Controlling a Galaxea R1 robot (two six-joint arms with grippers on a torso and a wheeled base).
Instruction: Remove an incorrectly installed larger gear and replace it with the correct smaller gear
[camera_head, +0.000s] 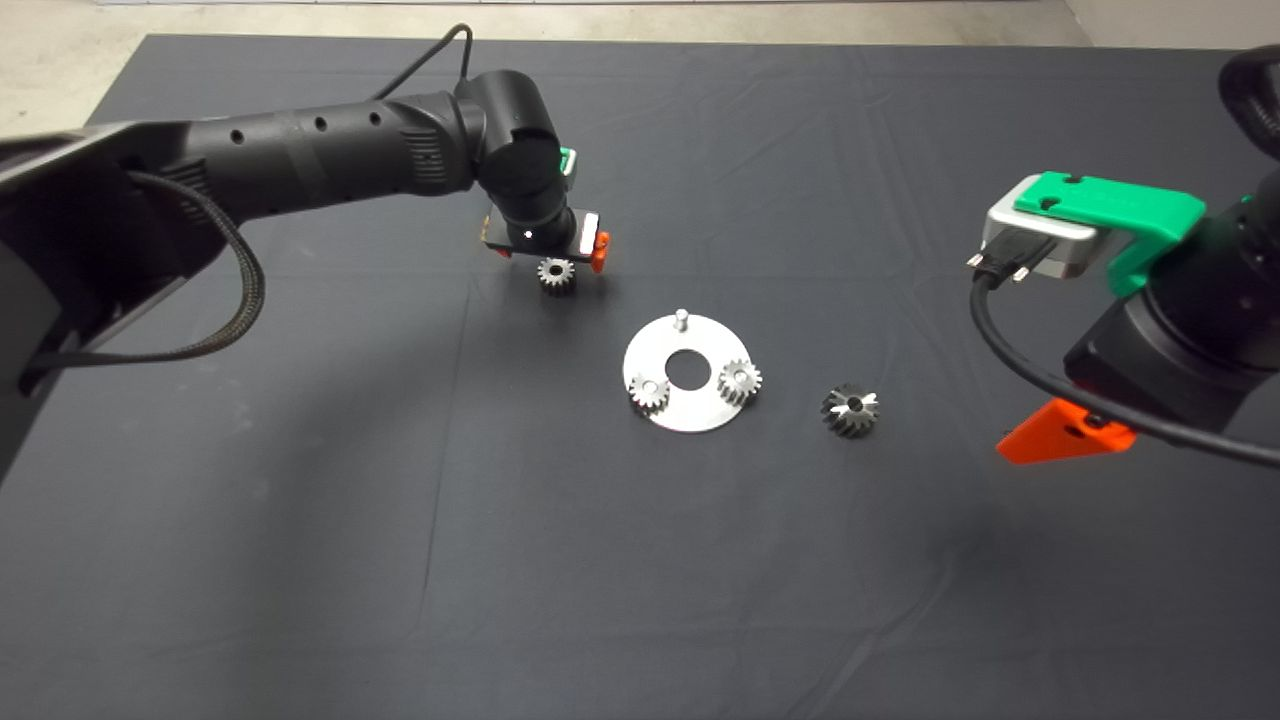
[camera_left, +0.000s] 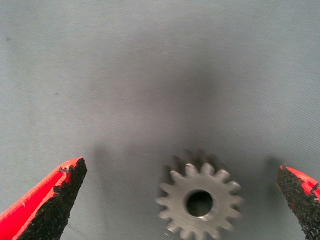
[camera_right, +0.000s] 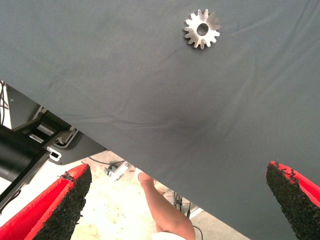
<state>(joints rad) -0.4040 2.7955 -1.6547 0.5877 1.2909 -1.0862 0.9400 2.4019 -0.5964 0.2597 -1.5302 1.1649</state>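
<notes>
Left gripper (camera_left: 182, 200) jaws spread wide over the mat (camera_head: 300, 500); the smaller gear (camera_left: 199, 202) lies flat between the pads, touching neither. Beyond it, a round plate (camera_head: 690, 400) carries two like gears and one bare pin (camera_head: 681, 319). The larger gear (camera_head: 850, 409) rests on the mat just past the plate. Right gripper (camera_right: 180, 205) hangs further out, jaws open, empty; a person's leg (camera_right: 165, 210) shows past the mat edge.

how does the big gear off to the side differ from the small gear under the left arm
The larger gear is wider and chunkier, with long tapered teeth and dark flanks; the smaller gear is short with fine even teeth. The larger gear lies clear of both arms; the smaller gear sits between the left gripper's open jaws. Both rest on the mat.
</notes>
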